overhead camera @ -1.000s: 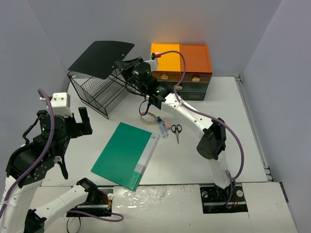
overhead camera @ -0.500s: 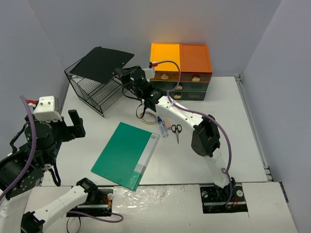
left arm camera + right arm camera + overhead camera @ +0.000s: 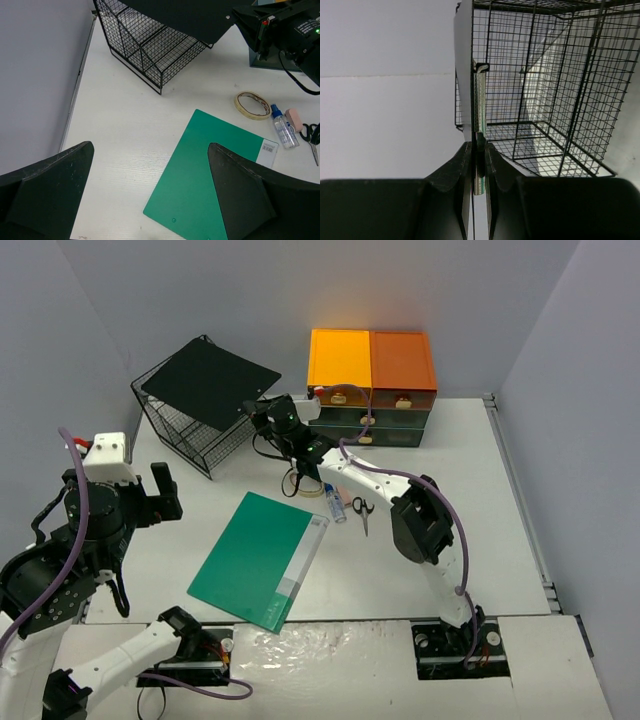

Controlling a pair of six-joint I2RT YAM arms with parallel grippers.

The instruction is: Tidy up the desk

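Observation:
On the white desk (image 3: 480,510) a green folder (image 3: 262,558) lies flat in front of my left arm. My right gripper (image 3: 264,410) is shut on the edge of a black clipboard (image 3: 208,380), held tilted over the black wire basket (image 3: 185,430). The right wrist view has the clipboard (image 3: 465,60) edge-on between the closed fingers of that gripper (image 3: 478,150), with the basket (image 3: 555,100) just behind. My left gripper (image 3: 160,495) hangs open at the left, above the desk. In its own view it (image 3: 150,200) is empty over the green folder's (image 3: 215,175) near-left corner.
A tape ring (image 3: 305,485), a small glue bottle (image 3: 333,502), a pink eraser (image 3: 293,119) and scissors (image 3: 363,510) lie mid-desk beside the folder. Orange-topped drawer units (image 3: 370,365) stand against the back wall. Pale walls close the desk on three sides.
The right gripper has lowered the black clipboard toward the wire basket. The left arm swung left and lower, then came partway back, its gripper still open.

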